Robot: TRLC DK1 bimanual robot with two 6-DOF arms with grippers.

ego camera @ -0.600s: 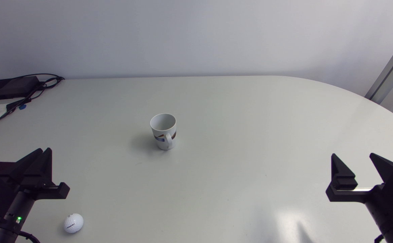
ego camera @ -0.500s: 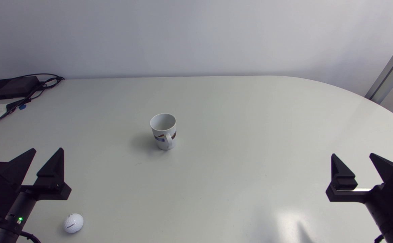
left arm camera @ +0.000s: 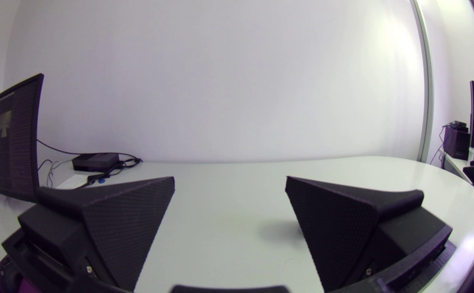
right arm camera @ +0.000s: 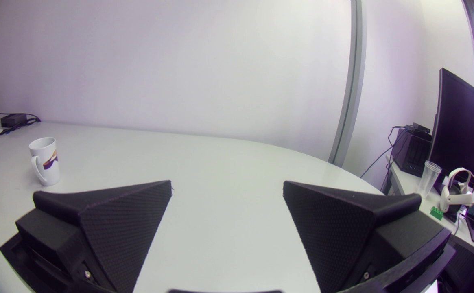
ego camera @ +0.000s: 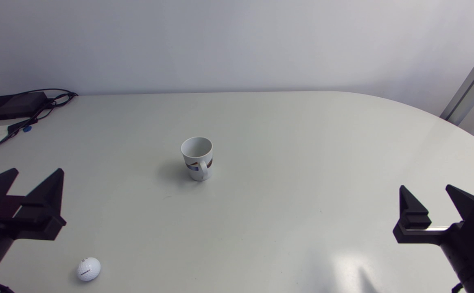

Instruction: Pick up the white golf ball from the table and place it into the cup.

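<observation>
Item 1: white golf ball [ego camera: 88,269], lying on the table [ego camera: 302,134] close to the near edge, left side; it is touched by no gripper and is shown in the head view only. Item 2: left gripper [ego camera: 37,171], found by the left edge, just beyond the ball and further left, apart from it; fingers are spread wide and nothing is held, w/ bare tabletop seen between them in the left wrist view. Item 3: right gripper [ego camera: 425,188], found by the right edge at approx. the same depth, well apart from ball and cup; fingers are likewise parted wide, nothing gripped. Item 4: cup [ego camera: 197,158], a white mug w/ a coloured band, stood upright at approx. mid-table, slightly left of centre, handle turned to the near side; in the right wrist view it is seen ahead of that gripper, off to its left. Item 5: black box [ego camera: 13,105] w/ cables [ego camera: 55,97], set at the far left corner.
</observation>
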